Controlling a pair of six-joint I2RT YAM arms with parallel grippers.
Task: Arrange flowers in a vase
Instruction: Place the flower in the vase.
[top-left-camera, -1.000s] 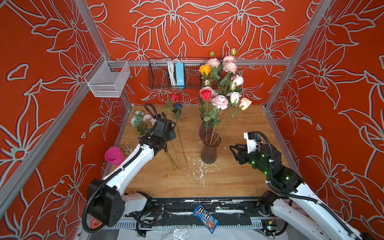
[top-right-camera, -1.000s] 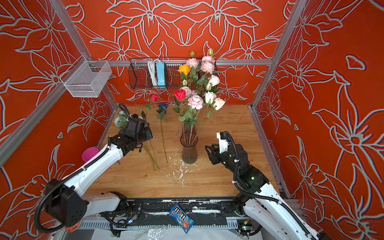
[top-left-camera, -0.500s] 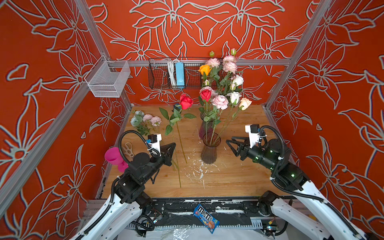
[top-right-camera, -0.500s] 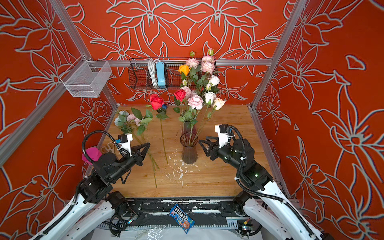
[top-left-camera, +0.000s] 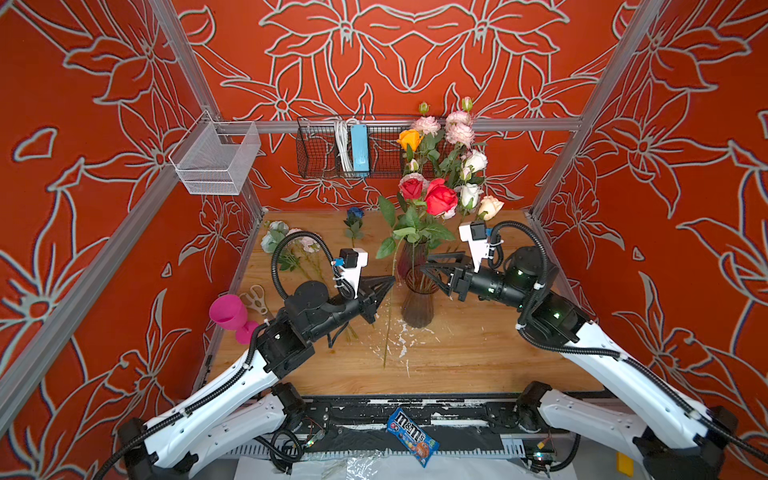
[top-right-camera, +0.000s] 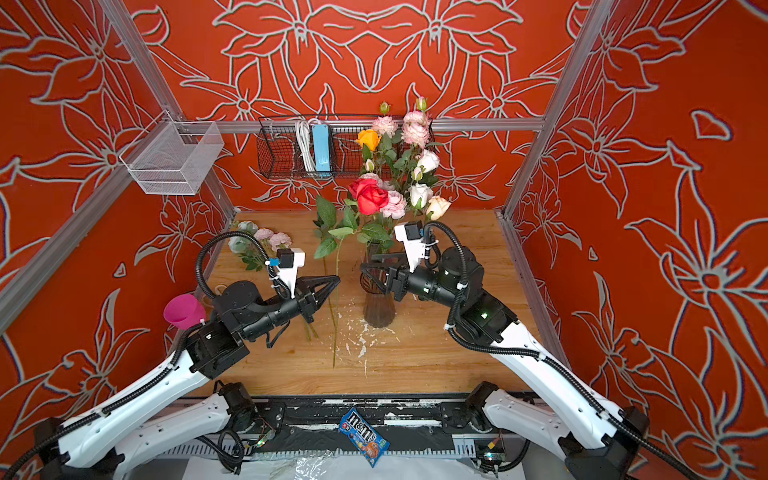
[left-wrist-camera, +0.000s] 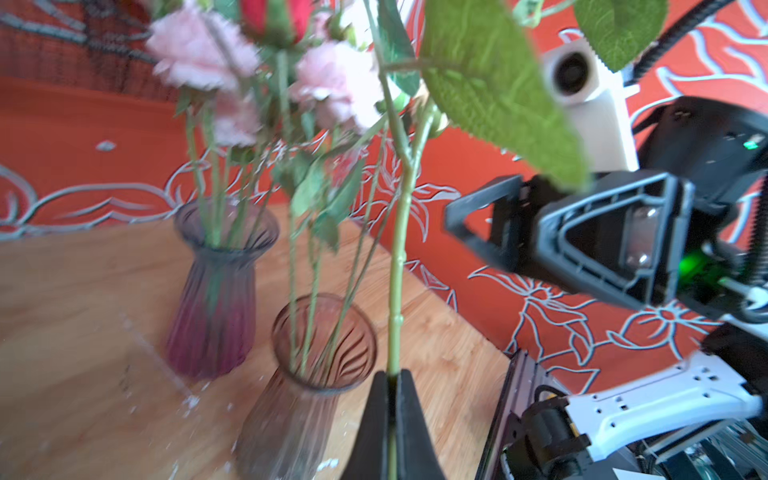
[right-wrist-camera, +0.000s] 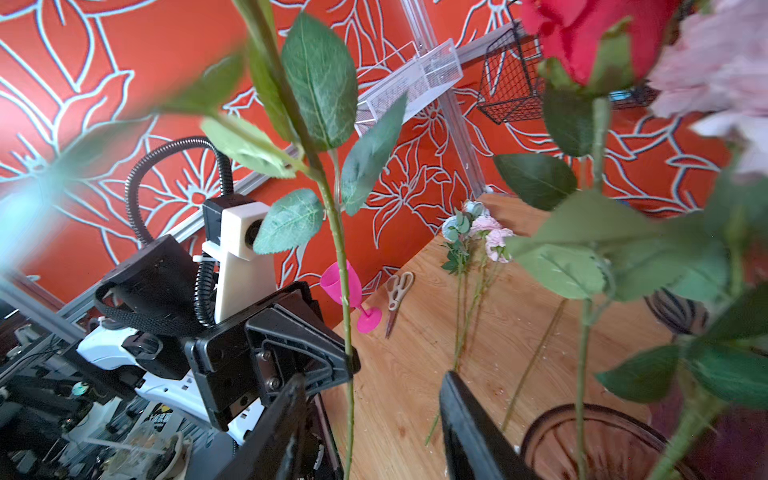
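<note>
The red rose (top-left-camera: 440, 199) has a green stem and leaves; the orange rose (top-left-camera: 409, 139) shades to yellow, the blue rose (top-left-camera: 355, 212) is deep navy. The ribbed vase (top-left-camera: 417, 309) is smoky brown glass, the goblet (top-left-camera: 227, 311) magenta, the worktop (top-left-camera: 478, 357) pale wood grain, the wallpaper (top-left-camera: 685, 208) red with white-outlined flowers.

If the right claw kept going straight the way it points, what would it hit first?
Probably the red rose's stem, which the left gripper holds, though depth is unclear.

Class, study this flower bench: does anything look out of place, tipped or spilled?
Yes. A stray candy packet lies on the front rail, off the table. A pink goblet lies tipped at the table's left edge. White flecks litter the wood beside the front vase.
</note>
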